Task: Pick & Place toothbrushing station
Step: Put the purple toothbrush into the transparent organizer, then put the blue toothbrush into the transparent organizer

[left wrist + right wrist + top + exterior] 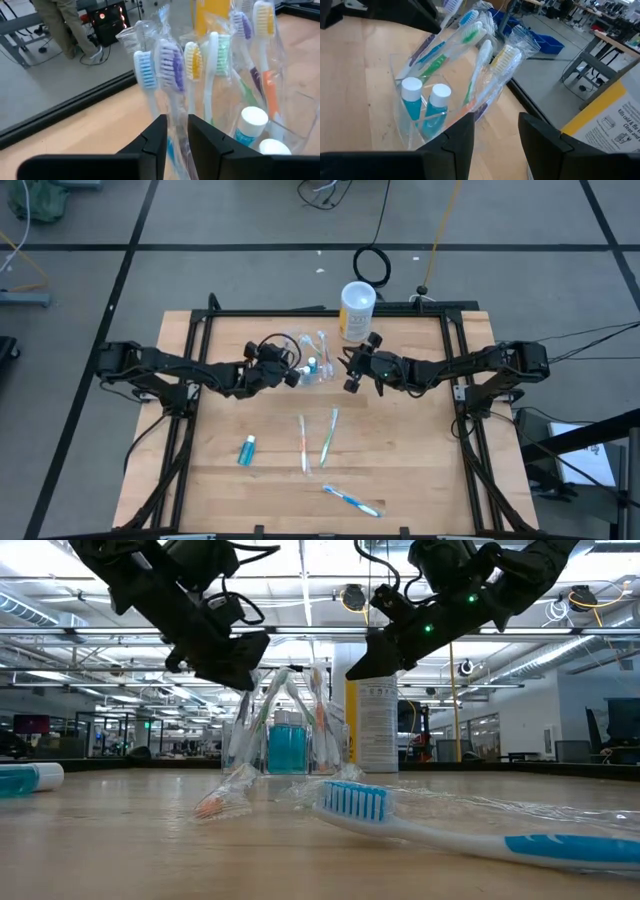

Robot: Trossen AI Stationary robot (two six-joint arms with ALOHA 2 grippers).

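Holder [312, 370] near the counter's far edge looks nearly stocked, left gripper [176, 145] jaws barely parted around a wrapped toothbrush [172, 65], right gripper [496, 132] open and empty, so next it should probably let go fully.

Both pincers flank the clear holder [314, 367]; 3 toothbrushes and 1 teal tube [246, 449] lie nearer.

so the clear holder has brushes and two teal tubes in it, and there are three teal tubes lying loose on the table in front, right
Not quite. Only one teal tube lies loose on the table, as the high view shows, along with a few loose toothbrushes. The rest holds: the clear holder has brushes and two teal tubes in it.
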